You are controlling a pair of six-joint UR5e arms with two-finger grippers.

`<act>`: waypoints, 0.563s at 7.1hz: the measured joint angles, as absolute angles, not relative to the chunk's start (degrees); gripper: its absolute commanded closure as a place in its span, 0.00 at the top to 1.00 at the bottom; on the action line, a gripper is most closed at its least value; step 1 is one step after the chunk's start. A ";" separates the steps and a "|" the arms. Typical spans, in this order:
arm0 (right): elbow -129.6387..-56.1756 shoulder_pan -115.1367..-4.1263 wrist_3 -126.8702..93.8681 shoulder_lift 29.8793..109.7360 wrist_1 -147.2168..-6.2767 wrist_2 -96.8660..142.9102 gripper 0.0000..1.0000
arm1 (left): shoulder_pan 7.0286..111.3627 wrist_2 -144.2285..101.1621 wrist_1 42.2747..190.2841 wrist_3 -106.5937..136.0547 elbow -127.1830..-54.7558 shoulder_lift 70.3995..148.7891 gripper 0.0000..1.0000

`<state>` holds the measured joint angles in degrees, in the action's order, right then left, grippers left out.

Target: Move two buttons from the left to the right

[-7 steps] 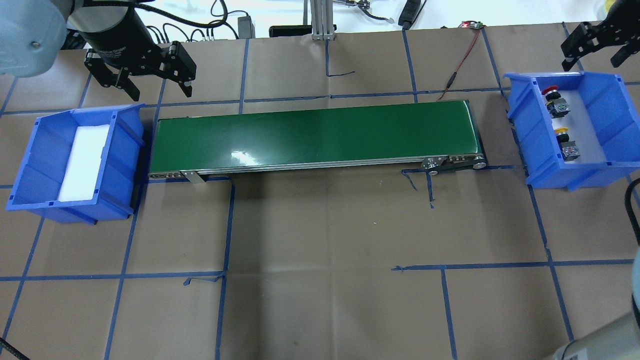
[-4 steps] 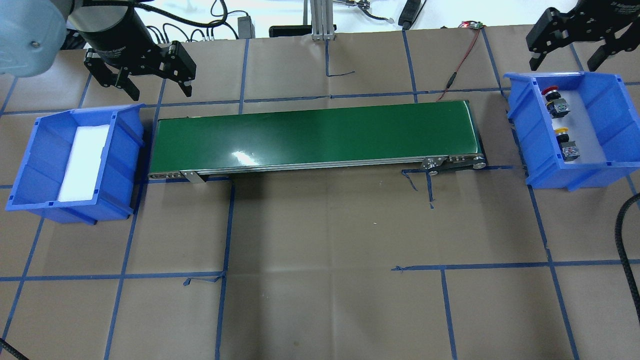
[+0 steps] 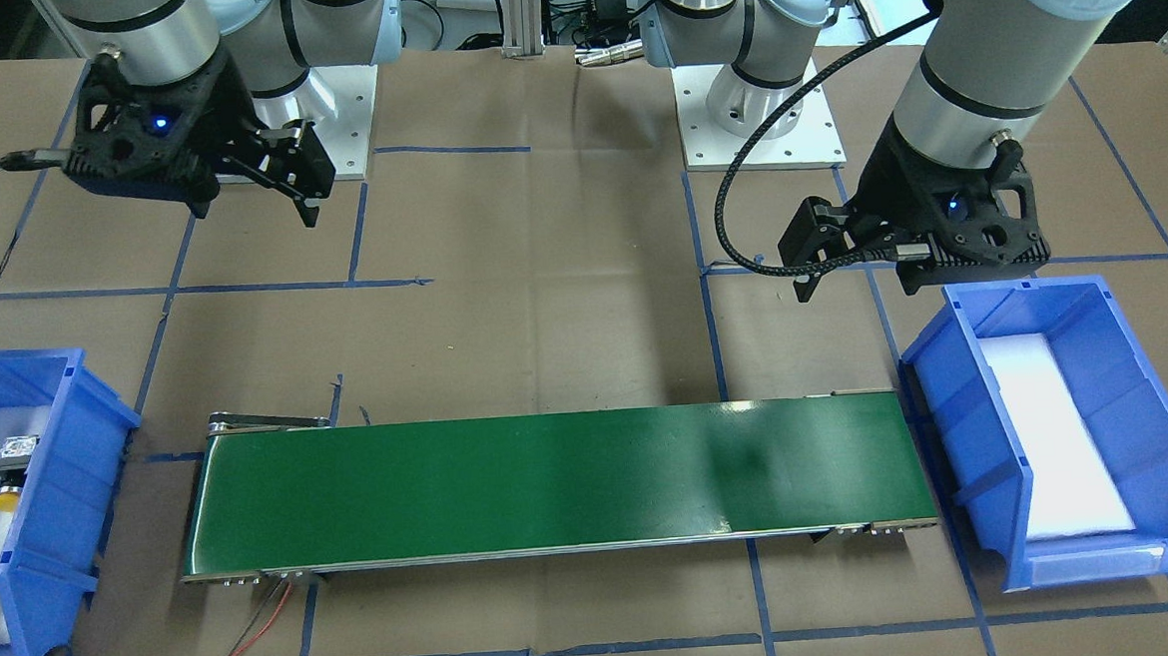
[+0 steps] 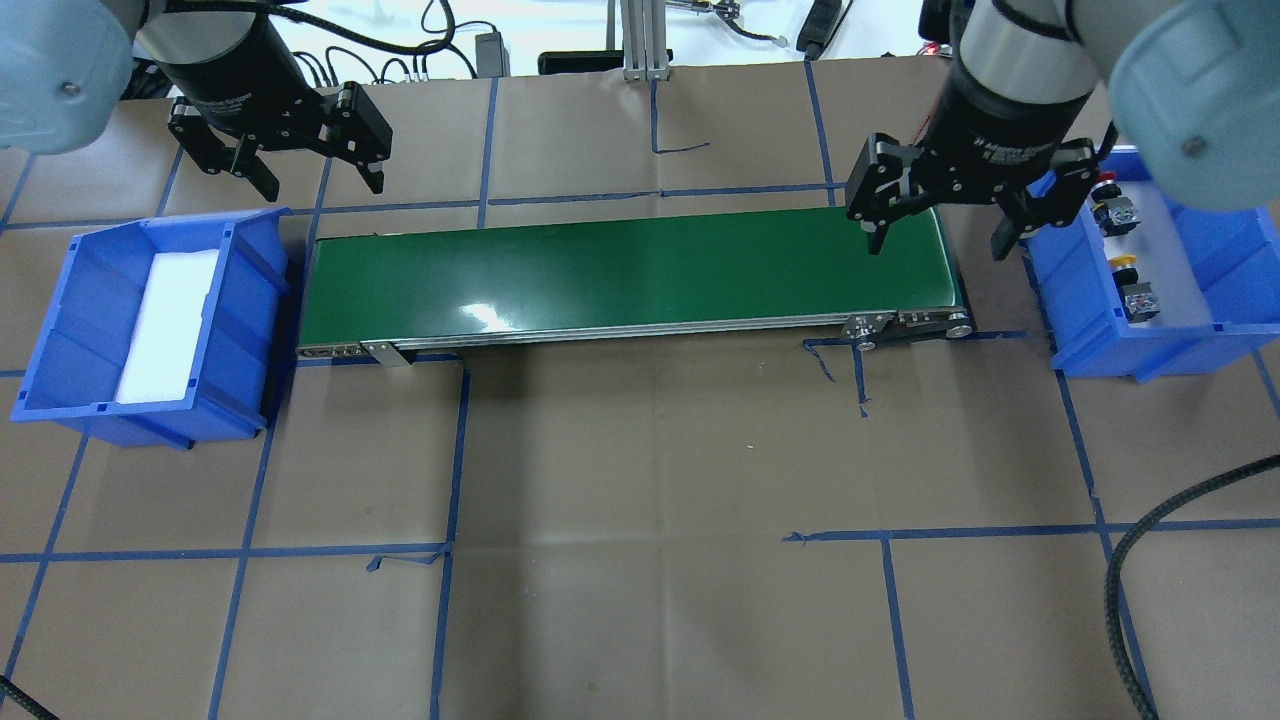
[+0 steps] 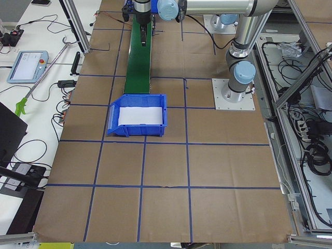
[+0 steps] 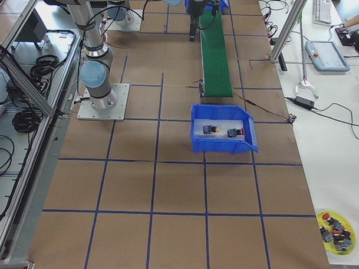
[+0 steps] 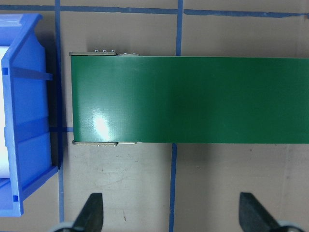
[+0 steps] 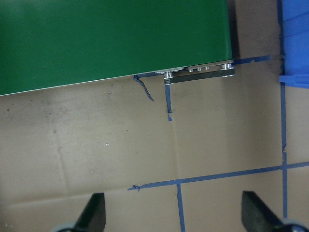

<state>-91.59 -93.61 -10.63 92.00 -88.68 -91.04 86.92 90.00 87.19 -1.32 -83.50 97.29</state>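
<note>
My right gripper (image 4: 938, 245) hangs in the air over the right end of the green conveyor belt (image 4: 630, 270), its fingers spread wide with nothing between them. From overhead, one finger shows over the belt and the other against the near wall of the right bin (image 4: 1150, 350). My right wrist camera looks down past both fingertips (image 8: 94, 212) at the belt's corner roller and bare brown table paper (image 8: 96, 154). Both task pieces lie on their sides in that blue right bin, on its pale floor and apart from each other. The red button (image 4: 1112, 205) is toward the far end and the yellow button (image 4: 1132, 290) is closer to my base. My left gripper (image 4: 325, 190) is also wide open and holds nothing. It hovers beyond the far left corner of the belt, near the left bin (image 4: 60, 300), whose only visible content is a white pad (image 4: 170, 325). My left wrist camera shows the belt's left end and that bin's edge.
</note>
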 measured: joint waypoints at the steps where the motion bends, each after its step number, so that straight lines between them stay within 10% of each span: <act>1: -93.75 -94.26 -11.13 93.08 -91.22 -91.09 1.00 | 86.94 90.00 87.19 -1.32 -83.49 97.29 1.00; 4: -95.14 -94.55 -11.33 93.66 -92.94 -90.95 1.00 | 86.94 90.00 87.19 -1.32 -83.44 97.30 1.00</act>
